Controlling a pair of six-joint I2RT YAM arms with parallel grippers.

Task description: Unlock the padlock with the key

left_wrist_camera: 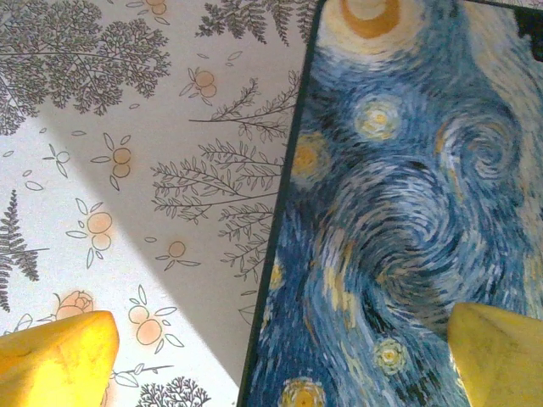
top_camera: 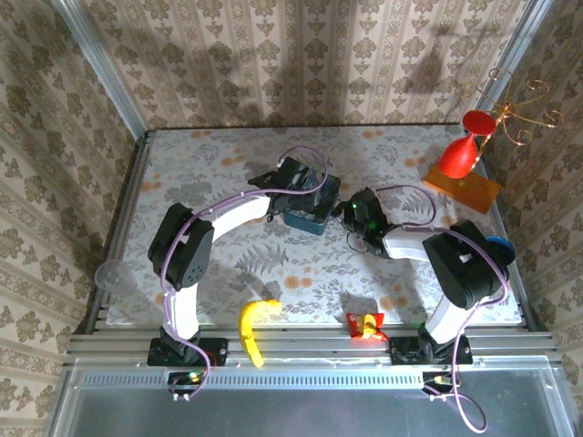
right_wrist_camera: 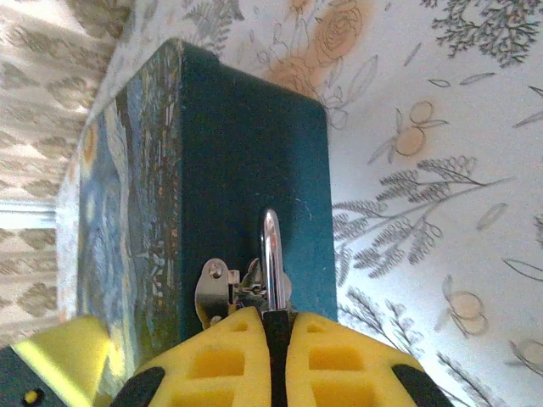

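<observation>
A blue night-sky-painted tin box (top_camera: 307, 218) stands at the table's middle. On its dark teal side hangs the padlock (right_wrist_camera: 271, 254), its chrome shackle passing through a small silvery hasp (right_wrist_camera: 212, 288). My right gripper (right_wrist_camera: 276, 318) is shut on the padlock's dark body, at the box's right side (top_camera: 351, 211). My left gripper (left_wrist_camera: 280, 356) is open just above the box lid (left_wrist_camera: 399, 212), one yellow finger (left_wrist_camera: 59, 356) over the tablecloth and the other over the lid; from above it sits at the box's left side. The key is hidden.
A banana (top_camera: 255, 330) and a red snack packet (top_camera: 365, 325) lie near the front edge. A red hourglass-shaped object on an orange board (top_camera: 465, 150) and a gold wire stand (top_camera: 515, 114) occupy the back right corner. A clear cup (top_camera: 111, 273) sits at the left edge.
</observation>
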